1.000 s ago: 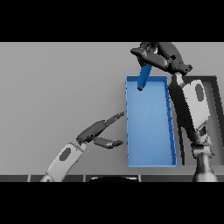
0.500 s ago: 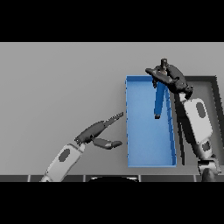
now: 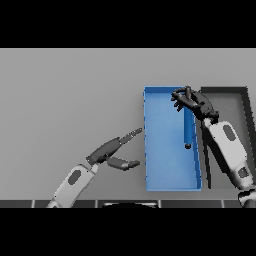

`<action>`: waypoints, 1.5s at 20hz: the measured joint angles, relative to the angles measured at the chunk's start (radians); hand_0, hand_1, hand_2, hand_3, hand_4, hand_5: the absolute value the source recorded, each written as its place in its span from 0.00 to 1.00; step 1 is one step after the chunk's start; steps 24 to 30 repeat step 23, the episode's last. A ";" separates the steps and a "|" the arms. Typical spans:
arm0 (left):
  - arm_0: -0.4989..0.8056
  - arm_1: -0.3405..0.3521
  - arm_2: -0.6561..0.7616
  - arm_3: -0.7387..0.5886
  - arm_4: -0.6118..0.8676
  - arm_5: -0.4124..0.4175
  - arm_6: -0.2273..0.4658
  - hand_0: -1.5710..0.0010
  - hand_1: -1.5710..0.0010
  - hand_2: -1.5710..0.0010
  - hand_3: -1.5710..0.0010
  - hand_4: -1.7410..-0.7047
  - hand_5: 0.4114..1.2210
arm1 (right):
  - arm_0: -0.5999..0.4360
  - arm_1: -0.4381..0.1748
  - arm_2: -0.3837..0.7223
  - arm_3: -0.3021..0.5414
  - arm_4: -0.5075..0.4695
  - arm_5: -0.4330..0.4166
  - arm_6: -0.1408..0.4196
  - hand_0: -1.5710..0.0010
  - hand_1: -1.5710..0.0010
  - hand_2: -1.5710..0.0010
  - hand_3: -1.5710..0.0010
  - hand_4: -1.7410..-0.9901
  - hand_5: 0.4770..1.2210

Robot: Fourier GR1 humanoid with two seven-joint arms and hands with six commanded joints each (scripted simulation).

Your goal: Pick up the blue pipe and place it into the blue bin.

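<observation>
Pipe (image 3: pixel 189 127): hangs below our right hand (image 3: pixel 192 104), fingers curled round its top, along the bin's (image 3: pixel 167 170) right wall; left hand (image 3: pixel 112 152) relaxed.

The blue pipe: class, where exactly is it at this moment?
In the head view the blue pipe lies inside the blue bin, along its right wall, with its far end under the right hand.

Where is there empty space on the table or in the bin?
The table is bare left of the bin. The bin's left half is free; its right side is crowded by the pipe and the right hand.
</observation>
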 measured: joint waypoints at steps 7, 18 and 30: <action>-0.014 -0.004 0.006 0.014 -0.002 0.007 0.007 1.00 1.00 1.00 1.00 0.83 0.09 | -0.064 -0.082 0.215 0.033 -0.018 0.129 0.062 0.91 0.92 0.92 0.95 0.79 0.59; 0.006 -0.002 -0.007 -0.014 -0.004 0.010 0.012 1.00 1.00 1.00 1.00 0.83 0.08 | -0.097 -0.108 0.316 0.073 -0.067 0.160 0.062 0.89 0.94 0.98 1.00 0.78 0.45; 0.022 0.029 0.006 -0.005 0.000 -0.004 -0.011 1.00 1.00 1.00 1.00 0.83 0.08 | -0.097 -0.126 0.328 0.046 -0.064 0.146 0.053 0.86 0.94 0.98 1.00 0.78 0.43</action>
